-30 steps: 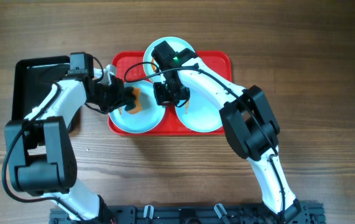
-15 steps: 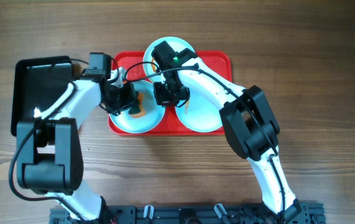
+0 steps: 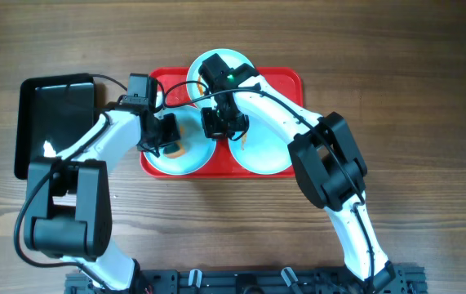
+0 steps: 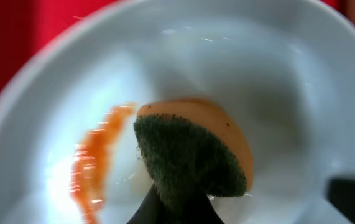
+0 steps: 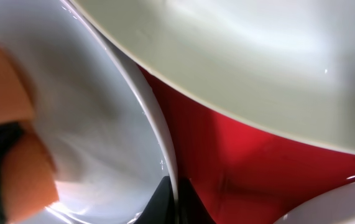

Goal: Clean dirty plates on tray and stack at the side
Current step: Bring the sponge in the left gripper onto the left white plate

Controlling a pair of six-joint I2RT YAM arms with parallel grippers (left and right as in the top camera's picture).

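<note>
Currently left gripper [image 3: 170, 140] clamps sponge [image 4: 193, 155] inside near-left plate [image 3: 193, 160] on tray [image 3: 290, 77]; smear [image 4: 93, 158] lies just left of sponge, wrist view. Right gripper [image 5: 177, 199] pinches that plate's rim.

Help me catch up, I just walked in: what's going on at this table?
The left hand is shut on an orange-and-green sponge, holding it against the left plate on the red tray, next to an orange-red smear. The right hand pinches that plate's rim, apparently to steady it. The top plate and right plate wait on the tray; nothing is stacked at the side yet. A black tray lies to the left.
</note>
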